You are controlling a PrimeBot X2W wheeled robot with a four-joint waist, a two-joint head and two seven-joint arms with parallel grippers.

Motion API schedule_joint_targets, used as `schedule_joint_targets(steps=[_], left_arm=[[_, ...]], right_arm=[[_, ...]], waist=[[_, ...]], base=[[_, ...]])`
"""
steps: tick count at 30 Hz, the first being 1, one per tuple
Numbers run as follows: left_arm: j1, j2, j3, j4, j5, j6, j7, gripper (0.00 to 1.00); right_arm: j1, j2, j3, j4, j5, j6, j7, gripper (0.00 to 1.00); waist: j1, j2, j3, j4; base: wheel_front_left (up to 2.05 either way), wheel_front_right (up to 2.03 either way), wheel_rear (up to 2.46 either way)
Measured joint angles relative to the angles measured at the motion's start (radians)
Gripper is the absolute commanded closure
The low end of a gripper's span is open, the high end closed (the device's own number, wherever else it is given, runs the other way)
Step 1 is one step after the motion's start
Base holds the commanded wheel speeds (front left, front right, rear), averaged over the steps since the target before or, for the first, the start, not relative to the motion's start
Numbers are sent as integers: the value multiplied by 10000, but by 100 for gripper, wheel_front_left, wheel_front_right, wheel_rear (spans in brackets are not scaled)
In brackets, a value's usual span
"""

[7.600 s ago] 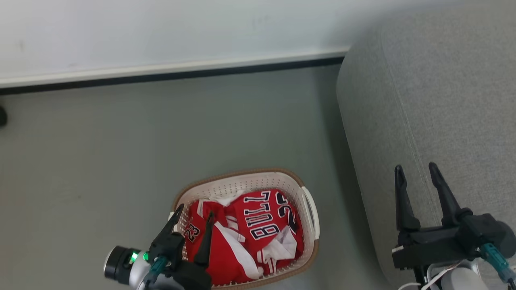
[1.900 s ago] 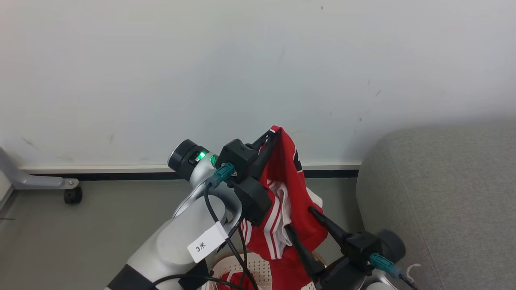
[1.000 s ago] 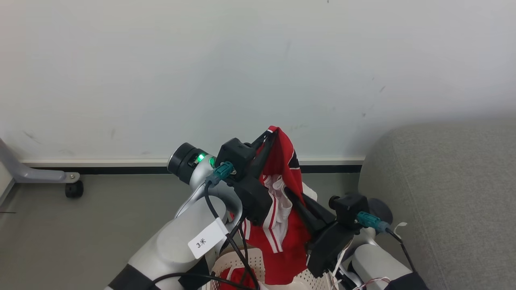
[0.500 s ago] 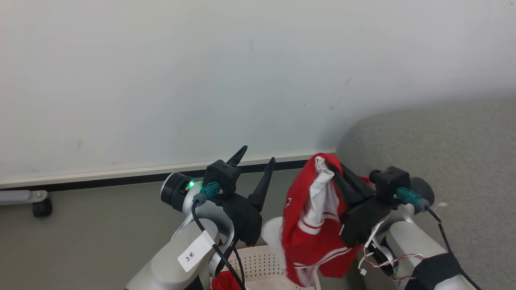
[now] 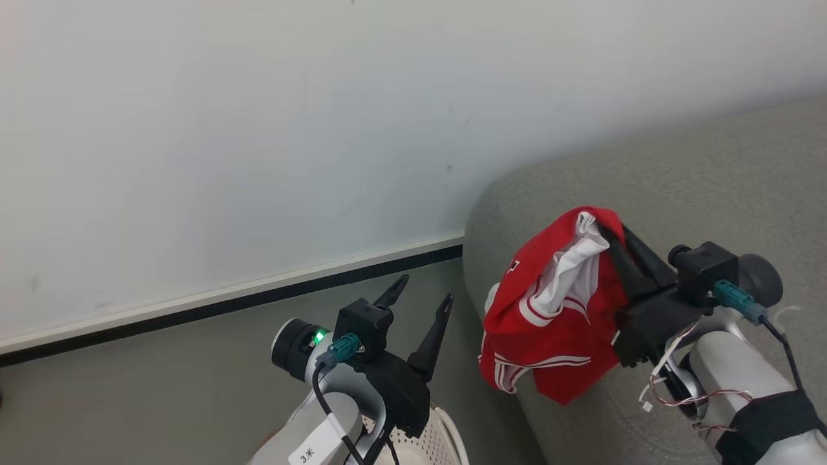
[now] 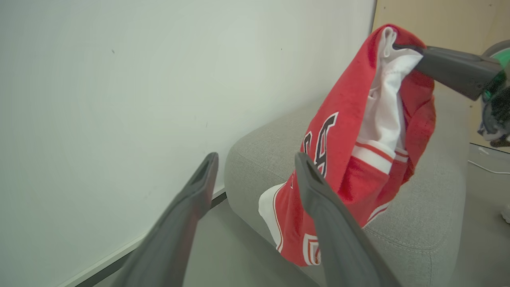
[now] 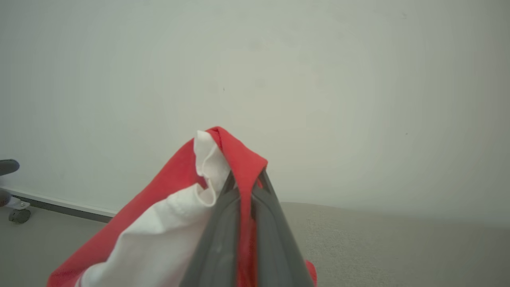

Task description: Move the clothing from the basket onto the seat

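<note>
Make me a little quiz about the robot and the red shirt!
1. True or false: the left gripper holds the shirt.
2. What colour is the sofa? A) grey B) blue C) green
3. Fill in: the right gripper is ____ on the shirt.

Key: 1 false, its jaws stand open with nothing between them; 2 A; 3 shut.
</note>
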Motion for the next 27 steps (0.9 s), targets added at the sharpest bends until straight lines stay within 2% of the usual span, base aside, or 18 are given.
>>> schedule_joint_targets(steps=[13,19,27], left_arm=[[295,-17,-150,-711,48,102,-2,0],[295,-8,-295,-895,146,176,-2,0],[272,-2,-362,-1400,506,274,-2,0]], right_arm=[[69,-1047,-451,-1210,-161,-75,2,100],[-367,-1231,-577,-1534,-159,17,119,100],[-2358,-1546,-1064,-1770,-150,151,523,100]], waist=[[0,0,309,-1582],[0,0,801,-1786],[1,1,1650,-1743]], base=[[0,0,0],[0,0,0],[0,0,0]])
